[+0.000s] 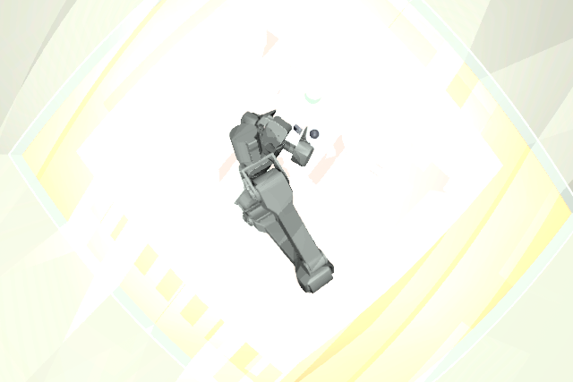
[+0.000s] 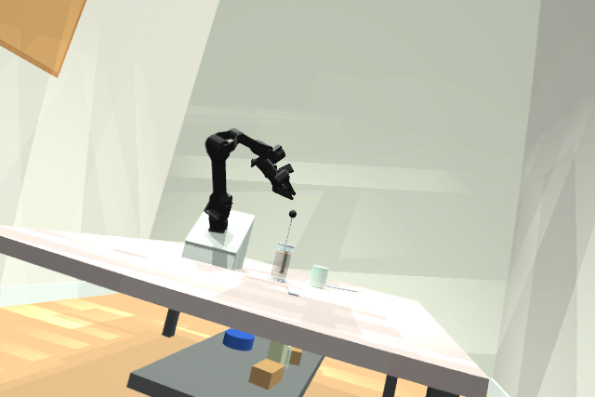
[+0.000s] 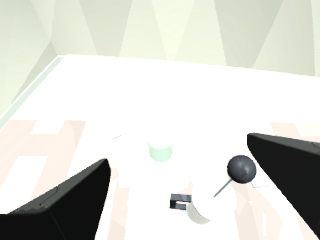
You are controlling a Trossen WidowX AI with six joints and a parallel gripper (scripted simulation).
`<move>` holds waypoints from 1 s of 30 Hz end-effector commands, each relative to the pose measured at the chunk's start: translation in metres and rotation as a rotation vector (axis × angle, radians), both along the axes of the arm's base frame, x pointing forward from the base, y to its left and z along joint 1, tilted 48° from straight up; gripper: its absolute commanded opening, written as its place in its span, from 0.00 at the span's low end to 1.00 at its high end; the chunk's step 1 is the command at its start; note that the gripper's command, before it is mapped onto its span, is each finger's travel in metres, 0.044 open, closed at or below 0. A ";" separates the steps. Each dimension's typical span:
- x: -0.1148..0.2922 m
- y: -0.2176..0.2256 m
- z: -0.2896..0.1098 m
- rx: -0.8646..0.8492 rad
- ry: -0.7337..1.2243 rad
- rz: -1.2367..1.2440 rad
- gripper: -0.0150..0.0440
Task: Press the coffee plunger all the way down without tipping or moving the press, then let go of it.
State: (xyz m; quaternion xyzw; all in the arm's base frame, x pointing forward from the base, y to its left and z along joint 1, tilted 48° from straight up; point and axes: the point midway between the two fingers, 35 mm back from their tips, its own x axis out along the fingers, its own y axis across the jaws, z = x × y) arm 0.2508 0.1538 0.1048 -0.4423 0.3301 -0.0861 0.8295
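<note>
The coffee press point(image 2: 280, 265) point(image 3: 201, 214) stands upright on the table, a clear glass with brown contents. Its dark handle point(image 1: 296, 128) point(image 3: 180, 198) sticks out at the side. A thin rod point(image 2: 288, 231) point(image 3: 223, 187) rises high out of it to a black plunger knob point(image 1: 314, 133) point(image 2: 292, 214) point(image 3: 241, 169). My gripper point(image 1: 290, 119) point(image 2: 293, 196) point(image 3: 177, 148) is open and empty, above the knob and off to one side. In the wrist view the knob shows near the right finger, off-centre between the fingers. No contact shows. The press body is washed out in the top view.
A pale green cup point(image 1: 312, 98) point(image 2: 318, 276) point(image 3: 160, 151) stands near the press. A thin rod-like item point(image 2: 343, 288) lies beyond the cup, and a small pale piece point(image 2: 292, 291) lies in front of the press. The arm's white base block point(image 2: 211, 249) is left of the press in the exterior view.
</note>
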 end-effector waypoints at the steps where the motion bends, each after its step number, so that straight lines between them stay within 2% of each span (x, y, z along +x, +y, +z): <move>1: -0.012 -0.034 0.049 0.080 -0.286 -0.131 1.00; 11: -0.016 -0.077 0.010 0.079 -0.286 -0.131 1.00; 30: 0.000 -0.086 0.000 0.085 -0.276 -0.139 1.00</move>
